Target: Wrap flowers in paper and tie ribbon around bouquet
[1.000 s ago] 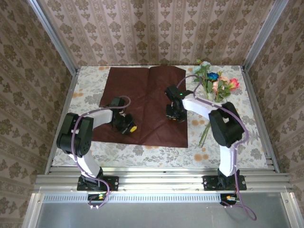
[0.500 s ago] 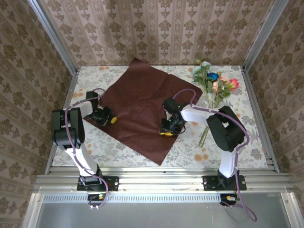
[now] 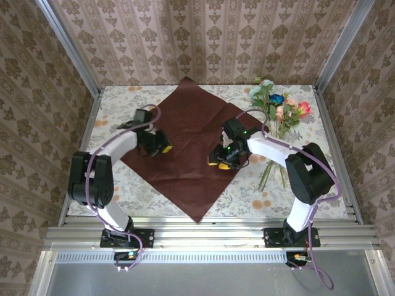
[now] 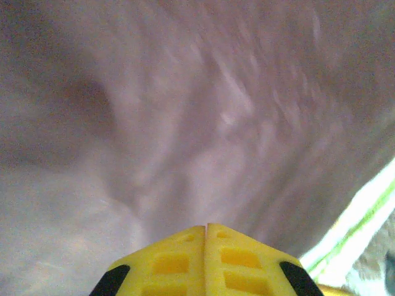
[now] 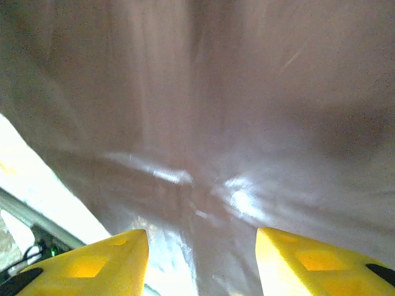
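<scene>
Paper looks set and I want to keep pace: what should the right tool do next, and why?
Probably raise the right tool off the paper and swing it right to the flowers. Its jaws stand open over the flat maroon face, holding nothing, and the flowers lie unwrapped on the cloth to the right.

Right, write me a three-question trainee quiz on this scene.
1. True or false: the artificial flowers on green stems lie on the large dark maroon paper sheet.
2. Which pincer stands open? A: left pincer. B: right pincer.
3. Fill in: the flowers lie near the cloth-covered table's far ____ corner.
Key: 1 false, the flowers lie beside the paper; 2 B; 3 right.
</scene>
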